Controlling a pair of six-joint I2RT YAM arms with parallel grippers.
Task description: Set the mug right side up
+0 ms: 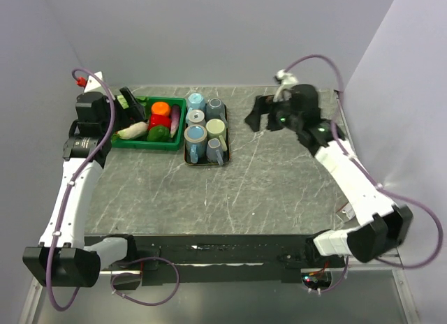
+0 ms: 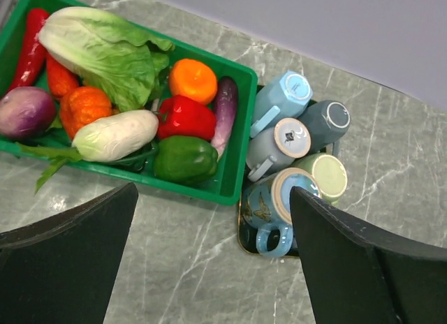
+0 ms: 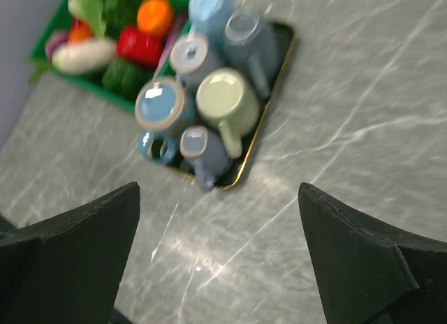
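Several mugs stand crowded base-up on a dark gold-rimmed tray (image 1: 207, 163), also in the left wrist view (image 2: 241, 244) and the right wrist view (image 3: 269, 128). Among them are a blue butterfly mug (image 1: 195, 135) (image 2: 276, 198) (image 3: 159, 107), a pale green mug (image 1: 216, 127) (image 3: 227, 100) and a small slate-blue mug (image 1: 214, 151) (image 3: 202, 148). My left gripper (image 1: 131, 104) (image 2: 209, 268) is open and empty, high above the green crate's left end. My right gripper (image 1: 257, 118) (image 3: 216, 268) is open and empty, raised to the right of the tray.
A green crate (image 1: 150, 146) (image 2: 230, 191) of toy vegetables sits directly left of the tray. The grey marble table (image 1: 279, 191) stretches in front and to the right. Walls close the back and both sides.
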